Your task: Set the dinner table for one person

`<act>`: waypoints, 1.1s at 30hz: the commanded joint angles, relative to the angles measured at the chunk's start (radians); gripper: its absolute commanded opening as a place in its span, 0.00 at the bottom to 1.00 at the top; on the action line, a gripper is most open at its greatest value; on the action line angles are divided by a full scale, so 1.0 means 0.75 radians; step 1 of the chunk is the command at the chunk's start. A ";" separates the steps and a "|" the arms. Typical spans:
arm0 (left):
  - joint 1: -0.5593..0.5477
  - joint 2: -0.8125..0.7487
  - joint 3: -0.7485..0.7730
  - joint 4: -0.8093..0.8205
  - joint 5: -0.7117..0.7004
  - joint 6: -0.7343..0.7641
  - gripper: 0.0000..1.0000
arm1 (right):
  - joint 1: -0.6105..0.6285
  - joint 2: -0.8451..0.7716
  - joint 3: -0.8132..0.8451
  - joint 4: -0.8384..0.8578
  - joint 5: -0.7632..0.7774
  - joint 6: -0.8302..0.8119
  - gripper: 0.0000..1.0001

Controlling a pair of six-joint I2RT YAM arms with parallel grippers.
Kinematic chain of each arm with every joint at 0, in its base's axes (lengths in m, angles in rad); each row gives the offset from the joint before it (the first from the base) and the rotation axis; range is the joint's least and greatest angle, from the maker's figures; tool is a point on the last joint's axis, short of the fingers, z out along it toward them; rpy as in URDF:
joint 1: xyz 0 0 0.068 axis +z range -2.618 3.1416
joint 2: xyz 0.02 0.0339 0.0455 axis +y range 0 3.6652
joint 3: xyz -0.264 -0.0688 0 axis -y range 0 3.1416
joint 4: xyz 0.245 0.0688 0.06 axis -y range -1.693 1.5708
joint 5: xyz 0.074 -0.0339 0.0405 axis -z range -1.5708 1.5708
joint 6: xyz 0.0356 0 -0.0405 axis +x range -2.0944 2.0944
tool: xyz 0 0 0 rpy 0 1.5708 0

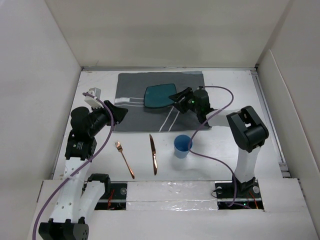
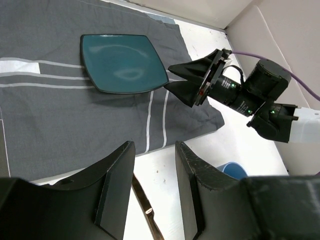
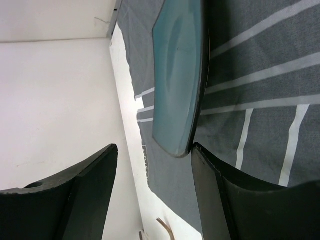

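Across the far half of the white surface (image 1: 225,85) lies a grey striped placemat (image 1: 135,85), with a square teal plate (image 1: 159,96) on it, at about its middle. The surface fills the space between plain white walls, and the arm bases hide its near edge.

The right tool (image 1: 173,98) reaches in from the right at the plate's right corner. In the left wrist view its two dark fingers stand well apart and that corner of the plate (image 2: 122,62) comes just to the gap of the right tool (image 2: 169,77). The right wrist view shows the plate (image 3: 175,75) almost edge-on, its rim close against the inner face of one finger and far from the other. I cannot tell whether it touches the rim, and nothing is clamped.

The left tool (image 1: 120,112) hangs over the placemat's near left edge. Its jaws are parted, with only cloth, white surface and a piece of the knife between them in its own view (image 2: 155,145).

Nearer the arms, off the placemat, a copper fork (image 1: 125,159) and copper knife (image 1: 153,154) lie side by side but apart, with a blue cup (image 1: 182,146) upright just right of the knife. The left wrist view shows only a sliver of the cup (image 2: 232,170), and of the knife (image 2: 145,200) only a short piece between the fingers. A purple cable (image 1: 220,92) crosses part of the cup's right side in the top view.
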 commanded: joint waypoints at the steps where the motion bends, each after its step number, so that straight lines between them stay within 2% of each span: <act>1: 0.006 -0.024 -0.014 0.060 -0.002 0.002 0.35 | -0.019 -0.109 -0.020 0.060 -0.013 -0.020 0.65; 14: 0.006 -0.033 -0.014 0.060 -0.010 0.000 0.35 | -0.056 -0.278 -0.134 0.009 -0.001 -0.097 0.64; 17: 0.006 -0.035 -0.014 0.058 -0.016 0.000 0.35 | -0.056 -0.378 -0.132 -0.060 0.001 -0.193 0.38; 18: 0.006 -0.035 -0.016 0.060 -0.012 0.000 0.35 | -0.056 -0.464 -0.122 -0.105 0.005 -0.236 0.18; 19: 0.006 -0.037 -0.014 0.060 -0.012 0.004 0.35 | -0.056 -0.511 -0.110 -0.209 0.009 -0.358 0.08; 20: 0.006 -0.039 -0.014 0.058 -0.016 0.004 0.35 | -0.044 -0.566 -0.087 -0.270 0.031 -0.438 0.02; 21: 0.006 -0.039 -0.014 0.058 -0.014 0.004 0.35 | -0.044 -0.628 -0.075 -0.342 0.044 -0.516 0.00; 22: 0.006 -0.039 -0.014 0.058 -0.014 0.004 0.34 | -0.021 -0.752 -0.061 -0.505 0.064 -0.687 0.00; 24: 0.006 -0.041 -0.016 0.060 -0.008 0.006 0.30 | 0.040 -0.883 -0.024 -0.685 0.174 -0.864 0.00; 25: 0.006 -0.039 -0.016 0.062 0.000 0.004 0.28 | 0.058 -0.943 -0.016 -0.883 0.215 -1.000 0.00; 26: 0.006 -0.035 -0.016 0.070 0.006 0.002 0.27 | 0.109 -1.063 -0.010 -0.958 0.266 -1.070 0.00; 30: 0.006 -0.033 -0.016 0.070 0.029 0.002 0.27 | 0.234 -1.276 0.027 -1.340 0.436 -1.243 0.01; 32: 0.006 -0.028 -0.014 0.064 0.031 0.004 0.27 | 0.269 -1.313 0.044 -1.516 0.463 -1.276 0.11; 33: 0.006 -0.028 -0.014 0.062 0.033 0.004 0.27 | 0.308 -1.332 0.044 -1.561 0.471 -1.278 0.25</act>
